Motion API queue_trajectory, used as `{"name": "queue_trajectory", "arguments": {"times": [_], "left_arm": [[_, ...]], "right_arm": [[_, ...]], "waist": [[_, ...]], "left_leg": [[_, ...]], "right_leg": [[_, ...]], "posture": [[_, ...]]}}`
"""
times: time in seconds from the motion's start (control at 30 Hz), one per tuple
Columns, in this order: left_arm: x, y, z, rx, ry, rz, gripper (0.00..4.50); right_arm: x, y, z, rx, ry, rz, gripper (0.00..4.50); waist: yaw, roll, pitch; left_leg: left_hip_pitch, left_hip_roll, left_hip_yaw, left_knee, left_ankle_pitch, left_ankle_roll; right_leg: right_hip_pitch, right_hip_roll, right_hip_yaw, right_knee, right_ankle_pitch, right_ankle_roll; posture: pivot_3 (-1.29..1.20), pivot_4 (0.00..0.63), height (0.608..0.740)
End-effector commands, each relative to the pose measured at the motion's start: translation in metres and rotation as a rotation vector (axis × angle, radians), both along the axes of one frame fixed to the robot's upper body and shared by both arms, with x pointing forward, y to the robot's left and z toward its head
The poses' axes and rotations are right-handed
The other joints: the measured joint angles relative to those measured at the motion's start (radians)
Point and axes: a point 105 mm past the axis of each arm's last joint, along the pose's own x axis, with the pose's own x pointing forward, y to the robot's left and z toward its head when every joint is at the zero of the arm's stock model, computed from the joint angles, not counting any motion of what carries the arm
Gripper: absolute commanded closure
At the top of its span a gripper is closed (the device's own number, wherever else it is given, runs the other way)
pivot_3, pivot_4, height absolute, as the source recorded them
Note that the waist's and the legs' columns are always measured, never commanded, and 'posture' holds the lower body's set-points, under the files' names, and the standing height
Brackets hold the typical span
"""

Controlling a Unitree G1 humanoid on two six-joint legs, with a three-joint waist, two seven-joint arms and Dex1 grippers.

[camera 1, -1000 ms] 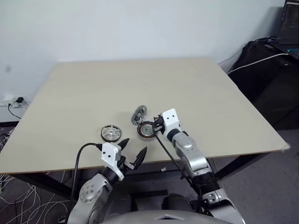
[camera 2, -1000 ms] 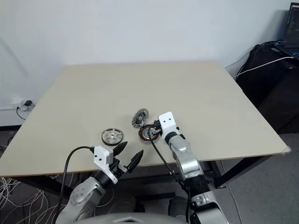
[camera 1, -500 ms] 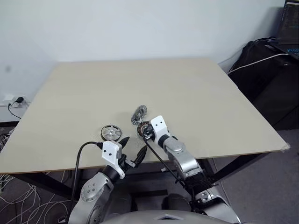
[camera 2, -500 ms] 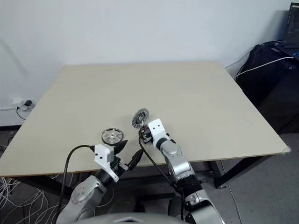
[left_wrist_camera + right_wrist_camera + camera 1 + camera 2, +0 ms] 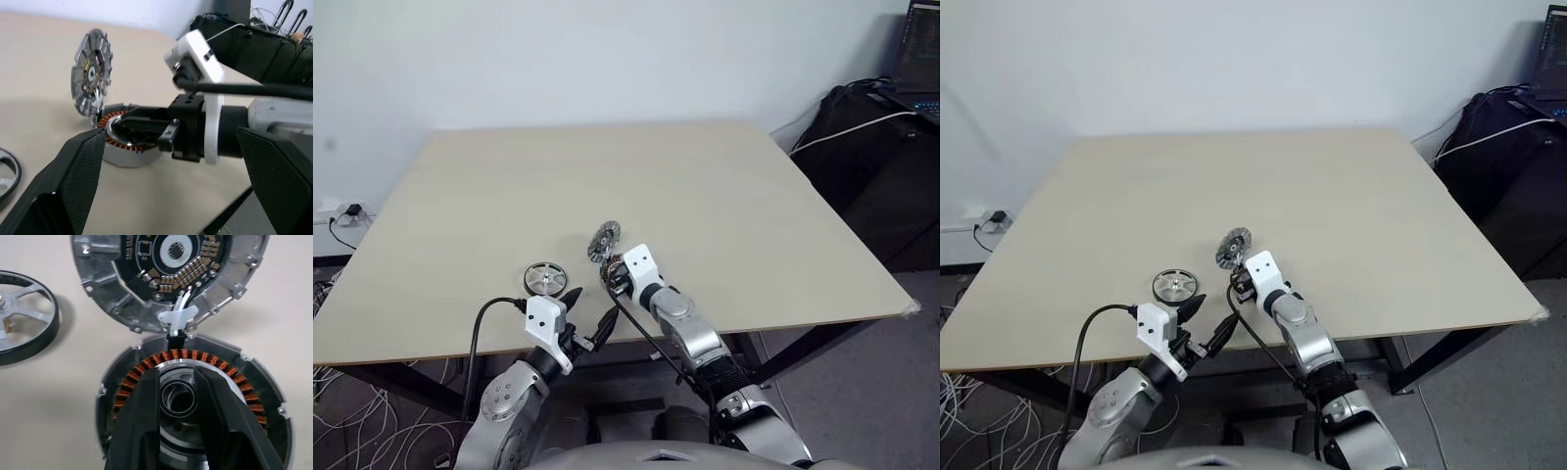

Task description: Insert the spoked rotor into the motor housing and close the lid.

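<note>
Right wrist view: right hand [image 5: 177, 396] fingers narrowly parted inside motor housing [image 5: 244, 387] centre; left hand [image 5: 590, 315] wide open, empty.

A pale wooden counter [image 5: 705, 196] is set against a plain white wall [image 5: 607, 59], its top carried on dark legs [image 5: 803, 345]. At the far right, a black bag [image 5: 871, 166] is seen beside the counter, with a white cable [image 5: 847, 129] draped over it. Above the bag, part of a laptop screen [image 5: 924, 44] with lit text is visible at the edge. On the left, a white power strip [image 5: 335, 211] with a dark plug is placed low by the wall, and a tangle of pale cables [image 5: 352, 406] is spread over the grey floor [image 5: 886, 392] beneath the counter.
</note>
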Motion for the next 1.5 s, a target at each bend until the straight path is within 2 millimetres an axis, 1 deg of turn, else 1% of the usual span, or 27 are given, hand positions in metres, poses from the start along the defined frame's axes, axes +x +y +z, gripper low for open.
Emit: {"name": "queue_trajectory", "arguments": {"times": [0.03, 0.27, 0.33, 0.37, 0.43, 0.57, 0.7, 0.83, 0.97, 1.03, 1.07, 1.1, 1.27, 1.5], "left_arm": [[0.005, -0.001, 0.009, -0.014, -0.053, -0.003, 0.0], [0.006, -0.002, 0.007, -0.016, -0.055, -0.004, 0.0], [0.005, -0.002, 0.007, -0.017, -0.055, -0.003, 0.0], [0.005, -0.003, 0.008, -0.019, -0.055, -0.003, 0.0], [0.004, -0.003, 0.009, -0.02, -0.056, -0.003, 0.0], [0.002, -0.002, 0.011, -0.022, -0.056, -0.001, 0.0], [0.0, -0.001, 0.011, -0.023, -0.055, 0.001, 0.0], [-0.001, 0.0, 0.011, -0.026, -0.053, -0.003, 0.0], [-0.001, 0.0, 0.011, -0.026, -0.053, -0.007, 0.0], [-0.001, 0.001, 0.011, -0.025, -0.053, -0.006, 0.0], [-0.001, 0.001, 0.011, -0.024, -0.053, -0.004, 0.0], [0.0, 0.001, 0.01, -0.024, -0.052, -0.002, 0.0], [0.002, 0.002, 0.008, -0.021, -0.051, 0.006, 0.0], [0.004, 0.0, 0.006, -0.021, -0.048, 0.009, 0.0]], "right_arm": [[0.009, 0.001, 0.015, 0.021, -0.053, -0.005, 3.8], [0.005, 0.002, 0.012, 0.026, -0.038, 0.011, 3.8], [0.004, 0.002, 0.012, 0.031, -0.035, 0.016, 3.03], [0.004, 0.002, 0.012, 0.034, -0.035, 0.016, 2.8], [0.003, 0.003, 0.015, 0.047, -0.038, 0.02, 2.14], [-0.001, 0.005, 0.028, 0.111, -0.063, 0.039, 0.84], [-0.004, 0.005, 0.051, 0.203, -0.1, 0.05, 0.84], [-0.002, 0.002, 0.056, 0.212, -0.105, 0.025, 1.76], [-0.002, 0.005, 0.051, 0.193, -0.071, 0.014, 3.13], [-0.002, 0.007, 0.048, 0.18, -0.046, 0.01, 3.71], [-0.002, 0.008, 0.046, 0.171, -0.033, 0.008, 4.11], [-0.002, 0.009, 0.045, 0.165, -0.025, 0.007, 4.42], [0.0, 0.019, 0.042, 0.116, 0.001, 0.034, 4.47], [0.003, 0.025, 0.041, 0.084, 0.021, 0.044, 4.47]], "waist": [[0.0, 0.0, 0.0], [0.0, 0.0, 0.0], [0.0, 0.0, 0.0], [0.0, 0.0, 0.0], [0.0, 0.0, 0.0], [0.0, 0.0, 0.0], [0.0, 0.0, 0.0], [0.002, 0.0, 0.0], [0.001, 0.0, 0.0], [0.001, 0.0, 0.0], [0.001, 0.0, 0.0], [0.001, 0.0, 0.0], [0.001, 0.0, 0.0], [0.001, 0.0, 0.0]], "left_leg": [[0.0, 0.0, 0.0, 0.0, 0.0, 0.0], [0.0, 0.0, 0.0, 0.0, 0.0, 0.0], [0.0, 0.0, 0.0, 0.0, 0.0, 0.0], [0.0, 0.0, 0.0, 0.0, 0.0, 0.0], [0.0, 0.0, 0.0, 0.0, 0.0, 0.0], [0.0, 0.0, 0.0, 0.0, 0.0, 0.0], [0.0, 0.0, 0.0, 0.0, 0.0, 0.0], [0.0, 0.0, 0.0, 0.0, 0.0, 0.0], [-0.001, 0.0, 0.0, 0.0, 0.0, 0.0], [-0.001, 0.0, 0.0, -0.001, 0.0, 0.0], [-0.001, 0.0, 0.0, -0.001, 0.0, 0.0], [-0.002, 0.0, 0.0, -0.001, 0.0, 0.0], [-0.002, 0.0, 0.0, -0.001, 0.0, 0.0], [-0.002, 0.0, 0.0, -0.002, 0.0, -0.001]], "right_leg": [[0.0, 0.0, 0.0, 0.0, 0.0, 0.0], [0.0, 0.0, 0.0, 0.0, 0.0, 0.0], [0.0, 0.0, 0.0, 0.0, 0.0, 0.0], [0.0, 0.0, 0.0, 0.0, 0.0, 0.0], [0.0, 0.0, 0.0, 0.0, 0.0, 0.0], [-0.001, -0.002, 0.0, 0.0, 0.0, 0.0], [-0.001, -0.003, 0.0, 0.0, 0.0, 0.0], [-0.001, -0.004, 0.0, 0.0, 0.0, 0.0], [-0.001, -0.004, 0.0, 0.0, 0.0, 0.0], [-0.002, -0.004, 0.0, 0.0, 0.0, 0.0], [-0.002, -0.004, 0.0, 0.0, 0.0, 0.0], [-0.002, -0.004, 0.0, 0.0, 0.0, 0.0], [-0.003, -0.004, 0.0, 0.0, 0.0, 0.0], [-0.003, -0.004, 0.0, 0.0, 0.0, 0.0]], "posture": [[0.0, 0.0, 0.74], [0.0, 0.0, 0.74], [0.0, 0.0, 0.74], [0.0, 0.0, 0.74], [0.0, 0.0, 0.74], [0.0, 0.0, 0.74], [0.0, 0.0, 0.74], [0.0, 0.0, 0.74], [0.0, 0.0, 0.74], [0.0, 0.0, 0.74], [0.0, 0.0, 0.74], [0.0, 0.0, 0.74], [0.0, 0.0, 0.74], [0.0, 0.0, 0.74]]}}
